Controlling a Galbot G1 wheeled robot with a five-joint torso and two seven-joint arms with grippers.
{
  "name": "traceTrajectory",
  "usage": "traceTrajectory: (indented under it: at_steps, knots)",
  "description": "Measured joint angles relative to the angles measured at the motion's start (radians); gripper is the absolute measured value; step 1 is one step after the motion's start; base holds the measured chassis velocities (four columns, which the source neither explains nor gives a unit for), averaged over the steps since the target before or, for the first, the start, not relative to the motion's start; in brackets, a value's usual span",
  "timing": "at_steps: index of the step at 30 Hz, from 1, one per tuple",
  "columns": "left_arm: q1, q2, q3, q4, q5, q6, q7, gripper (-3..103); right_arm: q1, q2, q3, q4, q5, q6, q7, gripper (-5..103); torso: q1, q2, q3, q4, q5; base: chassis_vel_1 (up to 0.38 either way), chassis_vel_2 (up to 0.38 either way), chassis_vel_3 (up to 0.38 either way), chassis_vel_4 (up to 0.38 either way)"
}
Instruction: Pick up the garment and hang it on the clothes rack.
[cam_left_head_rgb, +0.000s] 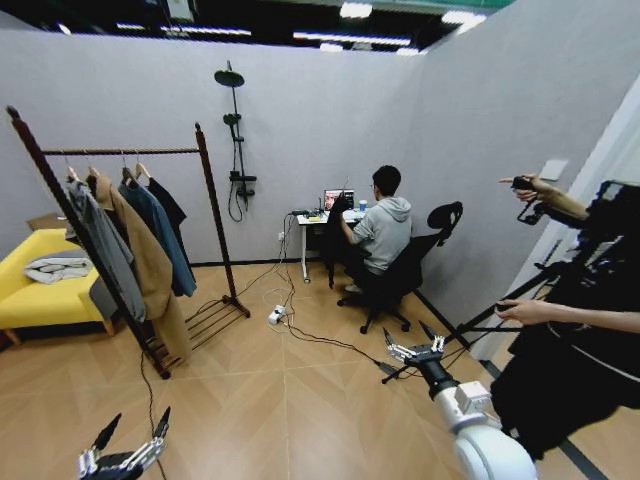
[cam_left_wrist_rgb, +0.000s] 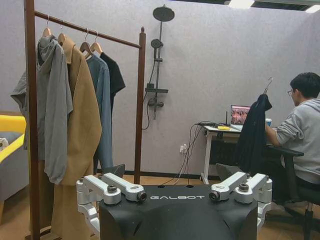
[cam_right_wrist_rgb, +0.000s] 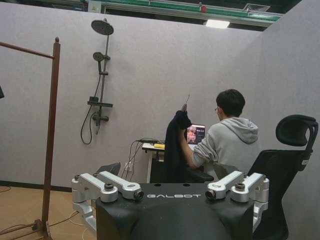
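Note:
The garment (cam_left_head_rgb: 334, 214), a black jacket on a hanger with a metal hook, is held up by a seated person's hand beside the desk at the far wall; it also shows as the garment (cam_left_wrist_rgb: 252, 132) and the garment (cam_right_wrist_rgb: 175, 145). The clothes rack (cam_left_head_rgb: 120, 151) stands at the left, dark red-brown, with its post (cam_left_wrist_rgb: 140, 100) nearest the desk. My left gripper (cam_left_head_rgb: 133, 428) is low at the front left, open and holding nothing. My right gripper (cam_left_head_rgb: 408, 336) is at the front right, open and holding nothing. Both are far from the garment and the rack.
A grey hoodie, tan coat (cam_left_head_rgb: 145, 262), blue jacket and black top hang on the rack. A yellow sofa (cam_left_head_rgb: 40, 290) is behind it. Cables and a power strip (cam_left_head_rgb: 275, 315) lie on the floor. A desk (cam_left_head_rgb: 312, 219), office chair (cam_left_head_rgb: 410, 265) and standing person with a tripod (cam_left_head_rgb: 570, 340) are at the right.

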Motion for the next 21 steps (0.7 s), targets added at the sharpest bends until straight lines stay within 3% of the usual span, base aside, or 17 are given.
traceTrajectory:
  at_steps: [13,21]
  knots:
    - [0.0,0.0,0.0,0.0,0.0,0.0,0.0,100,-0.016,0.033,-0.005,0.002,0.025,0.028,0.009,100,0.0,0.0,0.0,0.0,-0.0001,0.0,0.0,0.0,0.0]
    - [0.0,0.0,0.0,0.0,0.0,0.0,0.0,100,-0.013,0.035,-0.005,-0.008,0.032,0.038,0.015,100,0.0,0.0,0.0,0.0001,0.0002,-0.099,0.107,0.102,-0.11]
